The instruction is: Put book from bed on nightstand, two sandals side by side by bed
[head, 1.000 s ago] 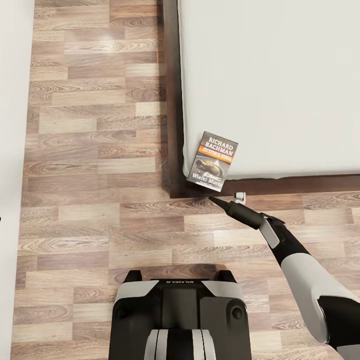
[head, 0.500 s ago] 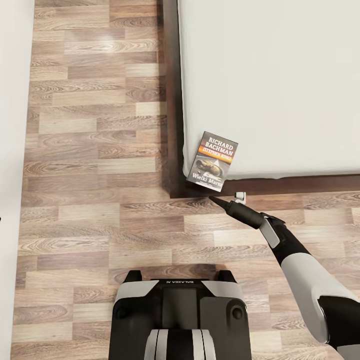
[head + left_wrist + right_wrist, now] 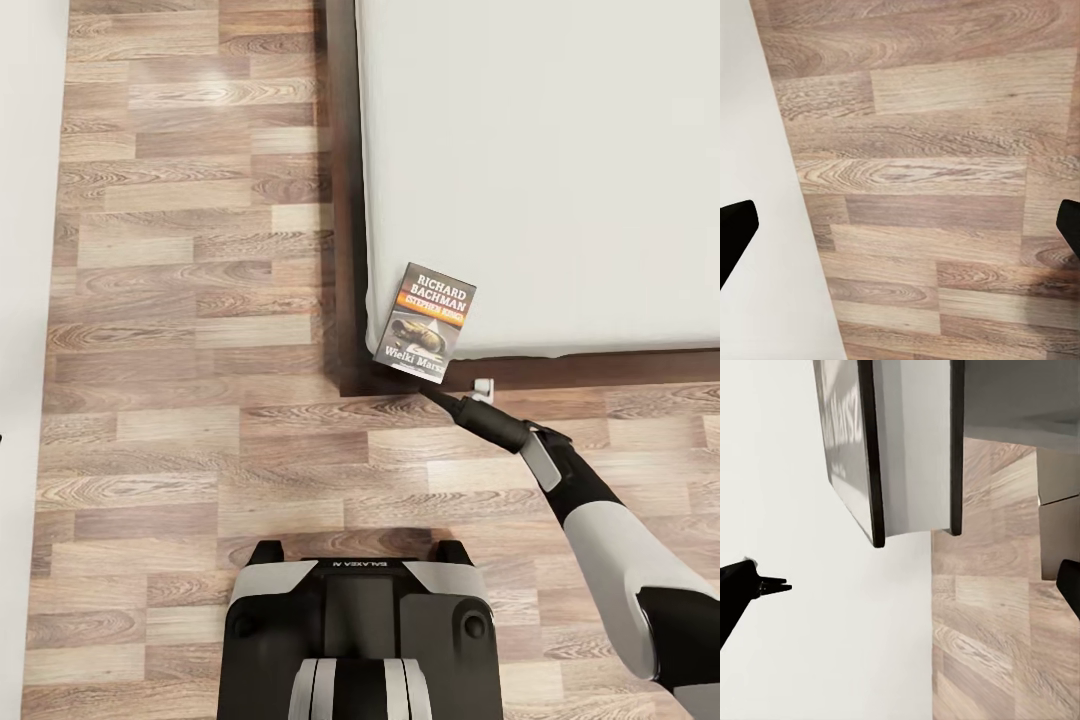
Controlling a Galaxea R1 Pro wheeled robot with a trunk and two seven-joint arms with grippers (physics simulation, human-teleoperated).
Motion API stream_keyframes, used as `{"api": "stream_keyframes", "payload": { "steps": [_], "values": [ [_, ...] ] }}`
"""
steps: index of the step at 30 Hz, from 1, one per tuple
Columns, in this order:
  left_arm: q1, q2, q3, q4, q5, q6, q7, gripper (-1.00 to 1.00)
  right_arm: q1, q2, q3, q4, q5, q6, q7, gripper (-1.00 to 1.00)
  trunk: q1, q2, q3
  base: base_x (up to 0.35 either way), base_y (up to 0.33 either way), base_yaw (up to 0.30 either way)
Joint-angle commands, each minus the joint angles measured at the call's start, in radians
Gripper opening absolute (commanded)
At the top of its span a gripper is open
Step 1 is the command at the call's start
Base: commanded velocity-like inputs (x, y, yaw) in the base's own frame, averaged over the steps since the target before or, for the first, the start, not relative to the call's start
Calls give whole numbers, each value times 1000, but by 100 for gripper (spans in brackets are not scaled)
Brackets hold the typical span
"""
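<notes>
The book (image 3: 426, 322) lies face up at the near left corner of the bed's white mattress (image 3: 560, 170), its lower edge jutting over the dark frame (image 3: 345, 200). My right gripper (image 3: 455, 390) hovers just below that edge, open, with nothing between its fingers. The right wrist view looks at the book (image 3: 907, 442) edge-on, ahead of my right gripper (image 3: 907, 585), whose fingers stand wide apart. My left gripper (image 3: 900, 225) hangs open over the plank floor beside a white wall. The sandals and the nightstand are out of view.
Wood plank floor (image 3: 200, 300) runs along the bed's left side and foot. A white wall (image 3: 25, 300) bounds the floor on the left. My base (image 3: 360, 630) stands on the floor just short of the bed's corner.
My right gripper has crept slightly closer to the book's lower edge. The book and the view have not shifted.
</notes>
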Motion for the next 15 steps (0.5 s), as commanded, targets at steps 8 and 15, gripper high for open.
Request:
{"api": "stream_keyframes", "payload": {
  "steps": [8, 15],
  "values": [
    [-1, 0, 1, 0, -9, 4, -10, 100, -2, -2, -2, -2, -6, 10, 2, 100, 0, 0, 0, 0, 0, 0],
    [-1, 0, 1, 0, -9, 4, -10, 100, -3, -4, -5, -4, -8, 10, 3, 100, 0, 0, 0, 0, 0, 0]
  ]
}}
